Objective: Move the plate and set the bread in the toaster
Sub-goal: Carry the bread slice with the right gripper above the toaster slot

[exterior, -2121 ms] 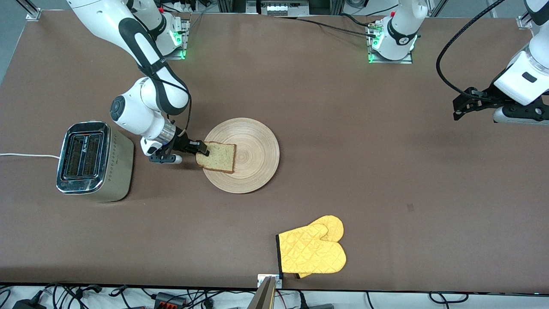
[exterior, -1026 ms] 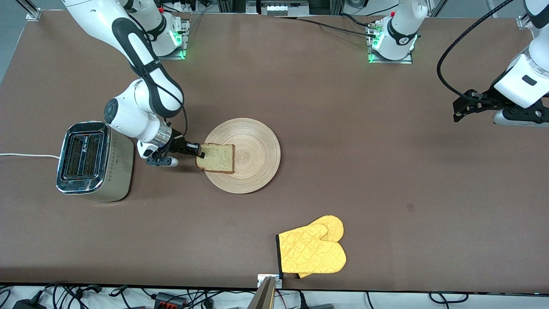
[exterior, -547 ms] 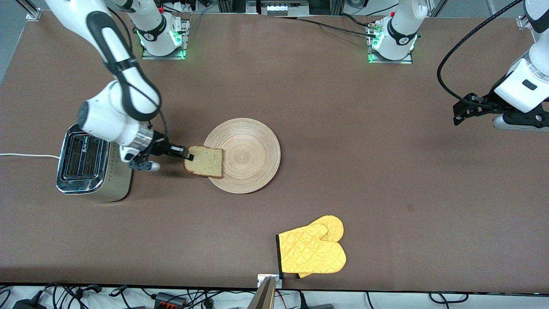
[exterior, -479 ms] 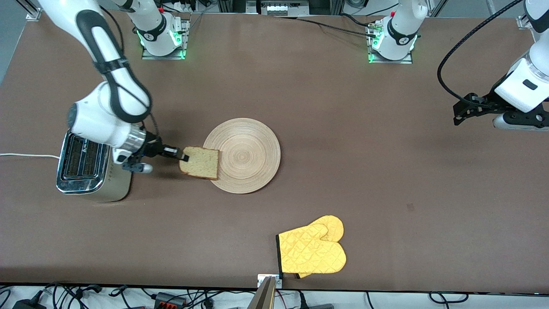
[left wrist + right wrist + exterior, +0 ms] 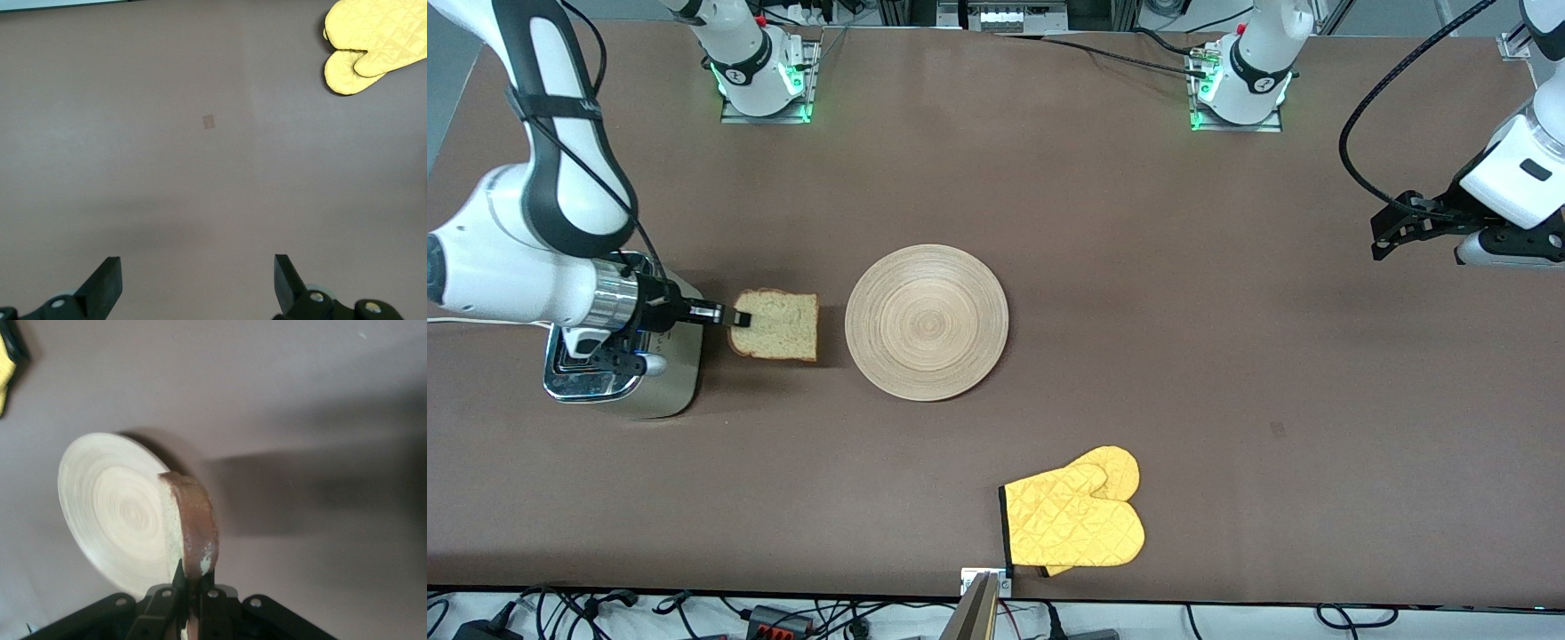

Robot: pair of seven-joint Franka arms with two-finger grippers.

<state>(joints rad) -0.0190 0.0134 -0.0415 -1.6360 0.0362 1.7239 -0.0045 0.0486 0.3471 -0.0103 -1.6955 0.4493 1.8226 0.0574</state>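
Note:
My right gripper point(image 5: 736, 318) is shut on one edge of the bread point(image 5: 775, 325) and holds it in the air between the toaster point(image 5: 624, 364) and the plate point(image 5: 926, 322). In the right wrist view the bread point(image 5: 192, 527) stands edge-on in the jaws with the plate point(image 5: 113, 513) past it. The light-wood plate lies bare at mid-table. The right wrist hides most of the toaster's chrome top and slots. My left gripper point(image 5: 1385, 233) is open and empty, up over the left arm's end of the table; its fingertips point(image 5: 107, 285) show over bare table.
A yellow oven mitt point(image 5: 1074, 517) lies near the table's front edge, nearer the front camera than the plate, and shows in the left wrist view point(image 5: 373, 41). The toaster's white cord point(image 5: 445, 320) runs off toward the right arm's end.
My right gripper lifted the bread off the plate and carried it toward the toaster. The plate stayed in place and is now bare. The left arm barely moved.

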